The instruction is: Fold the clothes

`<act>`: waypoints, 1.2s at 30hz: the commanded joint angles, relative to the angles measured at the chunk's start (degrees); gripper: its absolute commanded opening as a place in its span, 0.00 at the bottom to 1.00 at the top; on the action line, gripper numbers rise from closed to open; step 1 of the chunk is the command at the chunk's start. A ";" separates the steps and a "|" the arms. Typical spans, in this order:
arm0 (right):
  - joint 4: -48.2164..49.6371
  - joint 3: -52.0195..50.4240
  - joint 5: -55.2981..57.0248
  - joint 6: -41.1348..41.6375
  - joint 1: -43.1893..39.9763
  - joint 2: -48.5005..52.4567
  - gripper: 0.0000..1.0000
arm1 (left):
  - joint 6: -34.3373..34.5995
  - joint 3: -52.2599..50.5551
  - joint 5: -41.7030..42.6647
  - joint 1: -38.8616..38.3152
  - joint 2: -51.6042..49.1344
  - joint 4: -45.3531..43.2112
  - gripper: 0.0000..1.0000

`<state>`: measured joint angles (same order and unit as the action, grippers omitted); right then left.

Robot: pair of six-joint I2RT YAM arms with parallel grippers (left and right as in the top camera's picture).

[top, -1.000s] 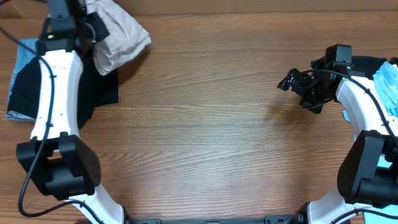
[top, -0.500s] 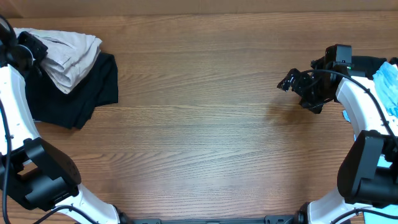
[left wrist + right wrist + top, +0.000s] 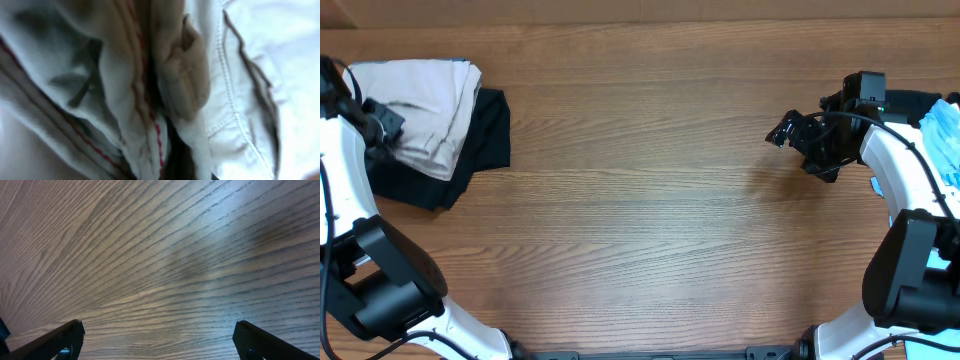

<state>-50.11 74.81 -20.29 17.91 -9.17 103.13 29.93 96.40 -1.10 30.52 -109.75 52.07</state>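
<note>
Lying bundled at the far-left corner, the khaki shorts (image 3: 425, 105) have been lowered onto the black garment (image 3: 485, 135) within the last second; I judge placement nearly done. Left gripper (image 3: 382, 122): still holding the shorts; cloth fills its camera. Right gripper (image 3: 158, 332): spread wide, empty.

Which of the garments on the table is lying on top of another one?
The pale beige shorts at the far left: they rest on the black garment, while the light blue garment lies apart at the right edge.
</note>
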 commanded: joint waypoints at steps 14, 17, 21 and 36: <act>0.28 0.59 0.35 -0.55 0.13 -0.26 1.00 | -11.82 23.61 17.22 4.81 1.01 23.63 0.10; 0.28 0.59 0.35 -0.55 0.13 -0.26 1.00 | -11.98 22.51 15.39 4.81 0.96 21.55 0.06; 0.28 0.59 0.35 -0.57 0.13 -0.26 1.00 | -13.25 16.15 13.57 4.81 0.48 18.36 0.04; 0.28 0.59 0.35 -0.57 0.13 -0.26 1.00 | -12.66 7.21 19.52 3.21 0.61 12.59 0.04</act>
<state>-50.11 74.81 -20.29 17.91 -9.19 103.13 17.82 103.50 17.08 34.85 -109.62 64.60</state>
